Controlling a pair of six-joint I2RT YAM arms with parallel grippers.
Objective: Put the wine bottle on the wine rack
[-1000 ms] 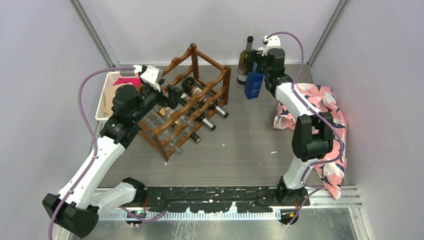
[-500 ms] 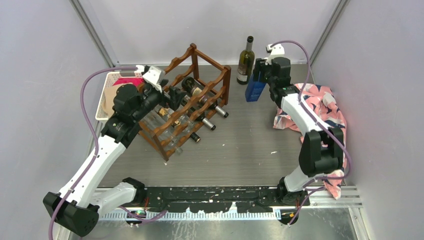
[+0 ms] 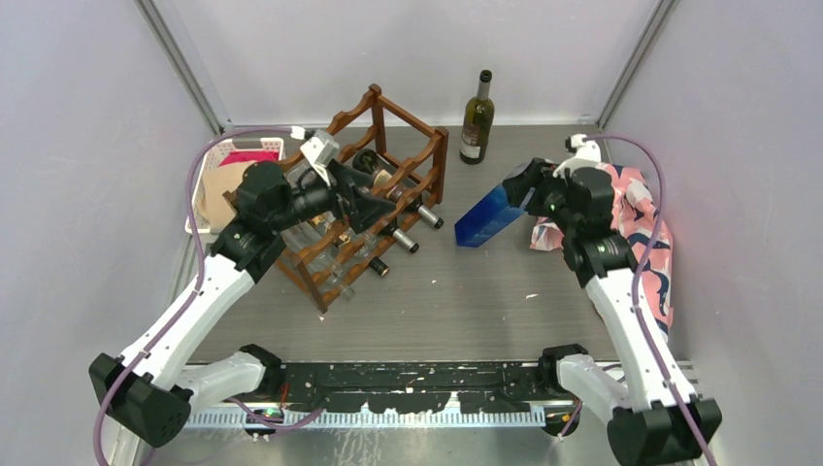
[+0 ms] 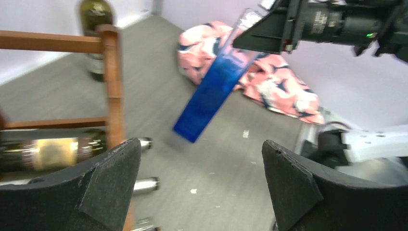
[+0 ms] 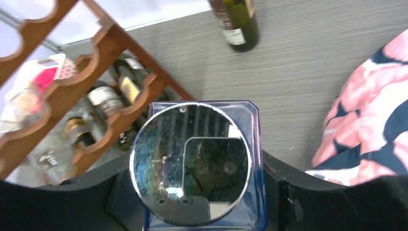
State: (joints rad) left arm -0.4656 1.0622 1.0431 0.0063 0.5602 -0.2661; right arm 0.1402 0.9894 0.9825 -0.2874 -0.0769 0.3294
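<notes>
A dark reddish-brown wine rack (image 3: pixel 375 100) stands left of centre with several bottles lying in it; its post (image 4: pixel 111 86) and wavy rail (image 5: pixel 103 67) show in the wrist views. A dark green wine bottle (image 3: pixel 477 121) stands upright near the back wall, also seen in both wrist views (image 4: pixel 96 14) (image 5: pixel 238 21). My right gripper (image 3: pixel 532 184) is shut on the top of a blue square bottle (image 3: pixel 490 214), which slants down to the left above the table. The bottle's silver cap (image 5: pixel 192 159) sits between my right gripper's (image 5: pixel 197 166) fingers. My left gripper (image 3: pixel 364 206) (image 4: pixel 199 149) hangs open and holds nothing at the rack's right front.
A pink and navy patterned cloth (image 3: pixel 641 209) lies by the right wall, behind the right arm. A white basket (image 3: pixel 209 180) stands left of the rack. Bottle necks (image 3: pixel 408 243) stick out of the rack toward the table's middle.
The right arm has pulled back from the rear wall toward the front right, tilting the blue bottle from upright to slanted. The left gripper moved right along the rack and opened wider.
</notes>
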